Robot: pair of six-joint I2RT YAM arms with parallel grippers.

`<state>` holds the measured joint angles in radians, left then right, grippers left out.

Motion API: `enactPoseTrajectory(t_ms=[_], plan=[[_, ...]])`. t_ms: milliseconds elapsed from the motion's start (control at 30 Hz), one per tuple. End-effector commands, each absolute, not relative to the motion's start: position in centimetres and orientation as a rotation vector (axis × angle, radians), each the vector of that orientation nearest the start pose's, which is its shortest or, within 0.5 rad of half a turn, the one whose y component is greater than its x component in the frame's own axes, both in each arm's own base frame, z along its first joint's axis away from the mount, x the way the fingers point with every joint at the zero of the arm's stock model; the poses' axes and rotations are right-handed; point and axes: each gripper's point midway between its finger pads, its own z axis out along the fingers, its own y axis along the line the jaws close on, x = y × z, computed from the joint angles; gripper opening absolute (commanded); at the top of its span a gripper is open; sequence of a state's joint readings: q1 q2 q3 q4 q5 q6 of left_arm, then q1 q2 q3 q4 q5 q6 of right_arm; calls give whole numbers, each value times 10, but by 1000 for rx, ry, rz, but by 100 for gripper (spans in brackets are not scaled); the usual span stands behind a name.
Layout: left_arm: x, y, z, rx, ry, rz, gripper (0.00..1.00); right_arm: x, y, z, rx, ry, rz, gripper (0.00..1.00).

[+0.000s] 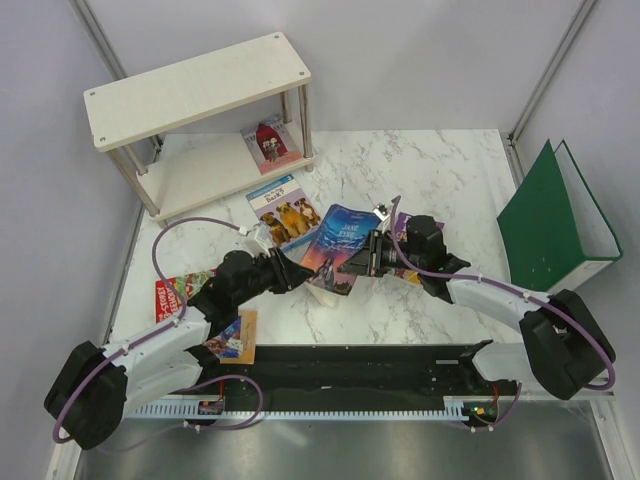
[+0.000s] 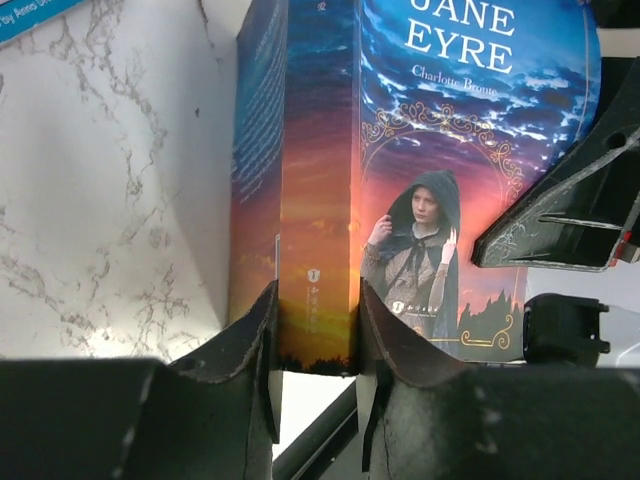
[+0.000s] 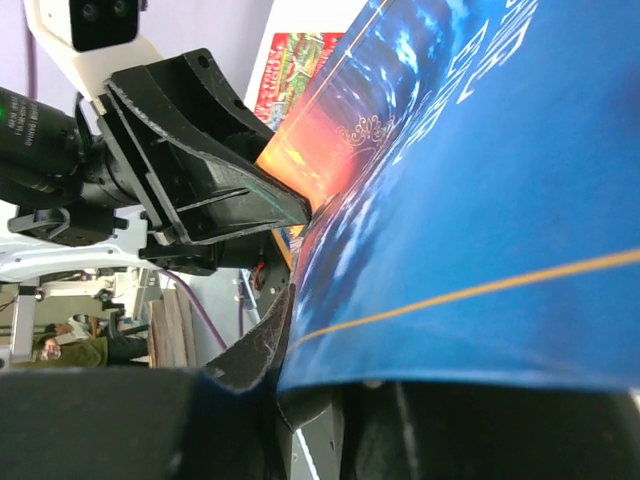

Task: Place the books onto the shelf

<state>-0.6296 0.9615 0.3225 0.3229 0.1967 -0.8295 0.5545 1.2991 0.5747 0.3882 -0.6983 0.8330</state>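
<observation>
Jane Eyre book (image 1: 339, 246): you're holding it mid-counter between both arms, just near of the dogs book (image 1: 283, 211) and well apart from the shelf (image 1: 200, 88).
long axis: runs roughly near-to-far with a slight lean. The title end points far and a touch right, and the bottom edge points near, toward your left arm.
facing: front cover up and on the right side. From the left wrist it's spread like a tent, spine toward the camera, back cover dropping away on the left.
left fingers (image 2: 250, 335): pinching the spine at its bottom end, one finger on each side.
right fingers (image 3: 255, 345): clamped on the blue front cover from the right side. The cover fills most of that wrist view.
counter (image 1: 440, 170): can't tell if the book touches it, but it throws a shadow on the marble.
shelf: far left corner, two white boards. One book with a red picture (image 1: 267, 140) sits at the right end of the lower board, cover facing you.
dogs book: flat on the counter, just near of the shelf.
red book (image 1: 170, 296): flat at the left edge, beside your left arm.
orange-brown book (image 1: 236, 335): near edge, partly under the left arm.
purple cover (image 1: 405, 222): peeking out by the right fingers, mostly hidden.
green binder (image 1: 555, 220): standing at the right edge.
</observation>
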Motion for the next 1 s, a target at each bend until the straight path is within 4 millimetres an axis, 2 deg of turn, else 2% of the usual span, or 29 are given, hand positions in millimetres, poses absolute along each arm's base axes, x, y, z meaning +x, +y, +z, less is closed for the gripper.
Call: enactPoseTrajectory(t_ms=[0, 67, 167, 200, 233, 267, 333, 367, 433, 467, 500, 533, 567, 633, 667, 733, 767, 833, 867, 933, 967], plan=[[215, -258, 161, 121, 2052, -1183, 2, 232, 303, 196, -395, 2009, 1439, 25], [215, -260, 156, 178, 2107, -1147, 2, 240, 297, 187, -369, 2047, 1360, 36], [219, -261, 169, 181, 2113, -1129, 2, 247, 288, 182, -322, 2068, 1296, 50], [222, -263, 178, 184, 2097, -1131, 2, 249, 286, 181, -311, 2074, 1285, 57], [223, -264, 183, 187, 2093, -1131, 2, 251, 281, 178, -287, 2080, 1265, 61], [228, -266, 197, 194, 2067, -1130, 2, 252, 278, 180, -274, 2073, 1256, 64], [230, -266, 203, 204, 2092, -1105, 2, 252, 271, 176, -251, 2079, 1232, 75], [238, -268, 221, 217, 2064, -1087, 2, 253, 265, 181, -239, 2057, 1214, 79], [242, -267, 231, 227, 2084, -1049, 2, 249, 258, 175, -218, 2065, 1185, 90], [251, -268, 256, 238, 2031, -1035, 2, 250, 252, 179, -199, 2039, 1158, 94], [256, -270, 262, 242, 2030, -1023, 2, 247, 247, 172, -187, 2054, 1140, 98], [260, -268, 265, 250, 2045, -1001, 2, 245, 244, 170, -183, 2051, 1130, 98], [268, -268, 293, 250, 1993, -1009, 2, 244, 242, 172, -178, 2039, 1123, 98], [280, -270, 300, 247, 2008, -1012, 2, 241, 237, 160, -160, 2063, 1101, 98], [288, -268, 322, 246, 1964, -1034, 2, 239, 236, 157, -157, 2070, 1101, 98], [298, -268, 330, 260, 1960, -1049, 2, 236, 234, 147, -149, 2096, 1094, 98], [307, -264, 354, 260, 1909, -1050, 2, 235, 234, 142, -147, 2110, 1092, 98], [318, -262, 368, 274, 1891, -1058, 2, 232, 234, 133, -138, 2124, 1101, 98], [327, -251, 396, 258, 1834, -1050, 2, 232, 234, 128, -133, 2137, 1104, 98], [340, -245, 413, 258, 1808, -1069, 2, 227, 236, 118, -124, 2147, 1133, 98], [349, -230, 443, 233, 1747, -1054, 2, 226, 236, 109, -115, 2171, 1136, 98]])
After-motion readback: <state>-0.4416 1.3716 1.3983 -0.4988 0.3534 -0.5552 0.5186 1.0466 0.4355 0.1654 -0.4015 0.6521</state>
